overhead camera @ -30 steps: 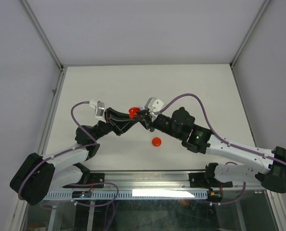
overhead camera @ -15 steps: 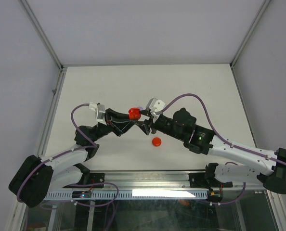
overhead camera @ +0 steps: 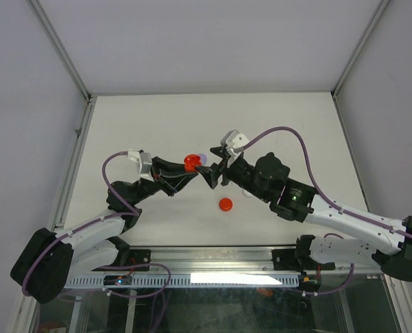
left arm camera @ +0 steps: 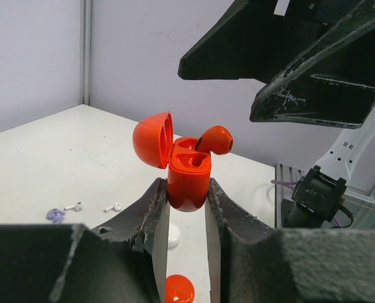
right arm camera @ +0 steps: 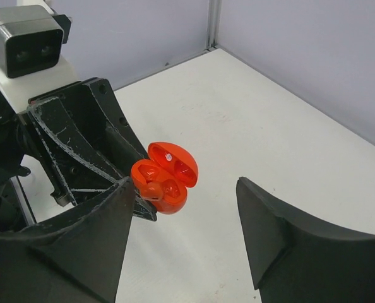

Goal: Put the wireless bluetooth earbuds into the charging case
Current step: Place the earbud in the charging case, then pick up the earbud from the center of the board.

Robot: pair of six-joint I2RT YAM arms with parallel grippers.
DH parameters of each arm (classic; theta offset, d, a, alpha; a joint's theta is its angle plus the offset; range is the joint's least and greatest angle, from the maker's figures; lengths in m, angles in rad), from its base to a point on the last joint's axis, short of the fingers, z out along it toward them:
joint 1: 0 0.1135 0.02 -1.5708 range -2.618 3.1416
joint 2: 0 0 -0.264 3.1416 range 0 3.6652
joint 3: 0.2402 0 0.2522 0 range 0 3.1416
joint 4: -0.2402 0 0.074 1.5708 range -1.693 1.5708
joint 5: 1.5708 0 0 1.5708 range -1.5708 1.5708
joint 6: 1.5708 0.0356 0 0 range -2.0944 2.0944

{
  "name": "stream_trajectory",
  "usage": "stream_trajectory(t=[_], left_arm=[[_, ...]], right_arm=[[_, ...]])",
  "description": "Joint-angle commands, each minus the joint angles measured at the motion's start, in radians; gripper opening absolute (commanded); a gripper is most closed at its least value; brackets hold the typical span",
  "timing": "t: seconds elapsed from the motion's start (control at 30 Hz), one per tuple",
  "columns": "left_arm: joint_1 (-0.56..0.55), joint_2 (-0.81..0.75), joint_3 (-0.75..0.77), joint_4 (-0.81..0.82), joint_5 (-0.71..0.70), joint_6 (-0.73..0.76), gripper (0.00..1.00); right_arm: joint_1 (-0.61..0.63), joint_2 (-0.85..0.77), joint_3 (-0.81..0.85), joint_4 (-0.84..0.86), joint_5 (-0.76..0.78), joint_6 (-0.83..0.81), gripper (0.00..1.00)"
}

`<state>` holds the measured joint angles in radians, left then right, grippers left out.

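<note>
My left gripper [left arm camera: 187, 189] is shut on the red charging case [left arm camera: 189, 180], holding it upright above the table with its lid [left arm camera: 154, 139] swung open. A red earbud [left arm camera: 216, 140] sits tilted in one slot, its head sticking out. In the right wrist view the case [right arm camera: 168, 183] and the earbud [right arm camera: 151, 190] lie just ahead of my right gripper [right arm camera: 184, 184], which is open and holds nothing. In the top view the case [overhead camera: 191, 161] hangs between both grippers. White earbuds [left arm camera: 74, 206] and a lilac one [left arm camera: 55, 215] lie on the table.
A red disc [overhead camera: 225, 204] lies on the table near the arms, also below the left fingers [left arm camera: 178, 290]. A white disc [left arm camera: 173, 235] lies under the case. The right gripper's black fingers [left arm camera: 301, 69] loom above and right of the case.
My right gripper has opened and drawn back from the case, leaving the red earbud in it. The left gripper has kept its hold on the case.
</note>
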<state>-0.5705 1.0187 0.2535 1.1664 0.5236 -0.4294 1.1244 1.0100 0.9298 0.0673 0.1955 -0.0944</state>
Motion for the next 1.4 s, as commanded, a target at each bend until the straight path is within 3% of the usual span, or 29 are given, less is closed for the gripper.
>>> stream_trajectory(t=[0.0, 0.97, 1.17, 1.37], left_arm=[[-0.008, -0.017, 0.008, 0.025, -0.018, 0.023, 0.00], [-0.007, -0.044, -0.012, 0.048, 0.023, 0.020, 0.00], [-0.008, -0.091, -0.052, -0.019, -0.050, 0.043, 0.00], [-0.008, -0.209, -0.061, -0.178, -0.103, 0.086, 0.00]], right_arm=[[0.005, 0.037, 0.068, 0.028, 0.032, 0.053, 0.69], [-0.001, -0.011, 0.026, -0.056, 0.157, -0.032, 0.74], [-0.052, 0.046, 0.088, -0.245, 0.302, 0.093, 0.79], [-0.211, 0.072, 0.069, -0.483, 0.329, 0.338, 0.80]])
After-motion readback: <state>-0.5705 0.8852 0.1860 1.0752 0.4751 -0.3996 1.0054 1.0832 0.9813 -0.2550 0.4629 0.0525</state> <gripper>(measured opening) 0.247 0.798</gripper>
